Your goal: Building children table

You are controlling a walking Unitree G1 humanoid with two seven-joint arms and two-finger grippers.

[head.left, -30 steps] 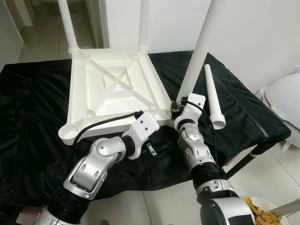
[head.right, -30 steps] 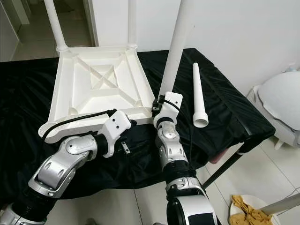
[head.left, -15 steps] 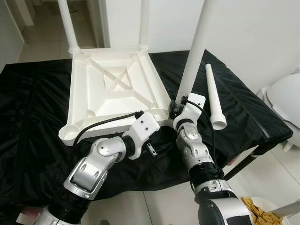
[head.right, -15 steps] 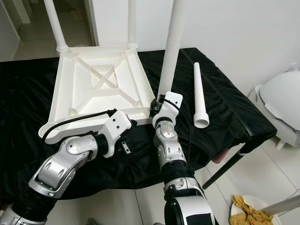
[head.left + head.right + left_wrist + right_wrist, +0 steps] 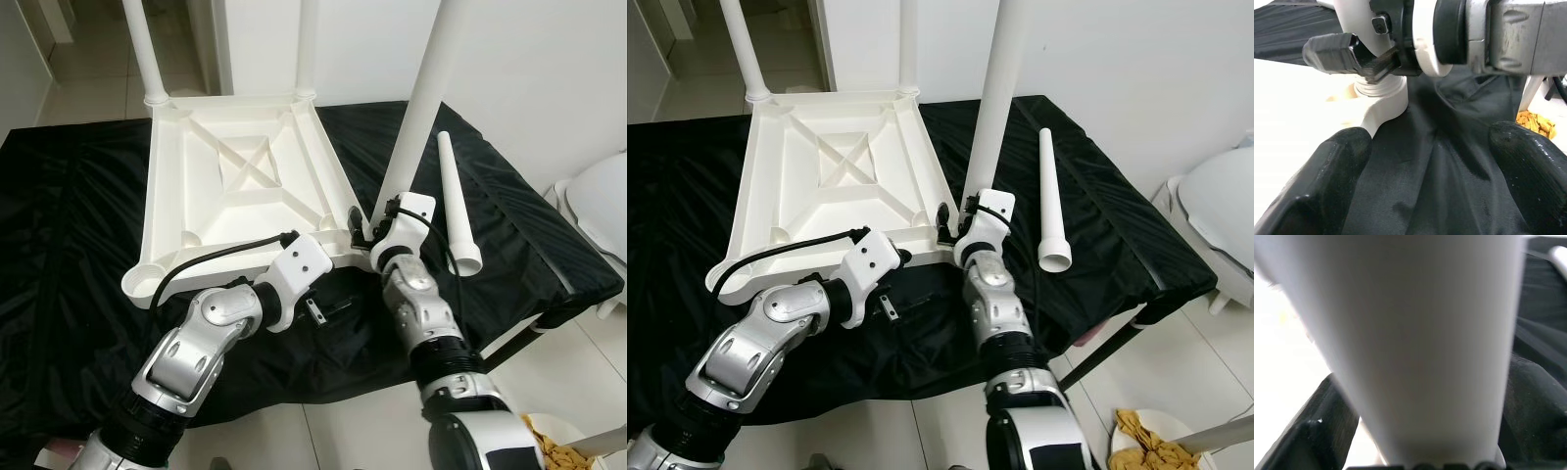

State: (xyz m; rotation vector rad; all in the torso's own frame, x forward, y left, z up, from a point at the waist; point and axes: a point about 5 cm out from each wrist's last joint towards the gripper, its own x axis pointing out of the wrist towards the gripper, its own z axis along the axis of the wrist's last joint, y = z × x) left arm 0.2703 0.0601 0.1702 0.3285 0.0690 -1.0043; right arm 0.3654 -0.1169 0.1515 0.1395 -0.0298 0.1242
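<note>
The white children's table top (image 5: 235, 186) lies upside down on a black-draped table (image 5: 69, 255). Two white legs (image 5: 142, 49) (image 5: 306, 44) stand in its far corners. My right gripper (image 5: 372, 225) is open around a third leg (image 5: 416, 108), which stands nearly upright at the near right corner socket (image 5: 1378, 93). In the right wrist view this leg (image 5: 1415, 342) sits between the black fingers (image 5: 1317, 431). My left gripper (image 5: 1435, 171) is open just before that corner, low over the cloth, holding nothing. A fourth leg (image 5: 457, 206) lies loose on the cloth to the right.
The draped table's right edge drops off near a black support bar (image 5: 1112, 348). A white rounded fixture (image 5: 602, 196) stands on the floor to the right. A yellow rag (image 5: 1141, 431) lies on the tiled floor below.
The view has shifted slightly. My right gripper has opened around the leg at the corner, and the leg's lean has changed only a little. The left arm has not moved.
</note>
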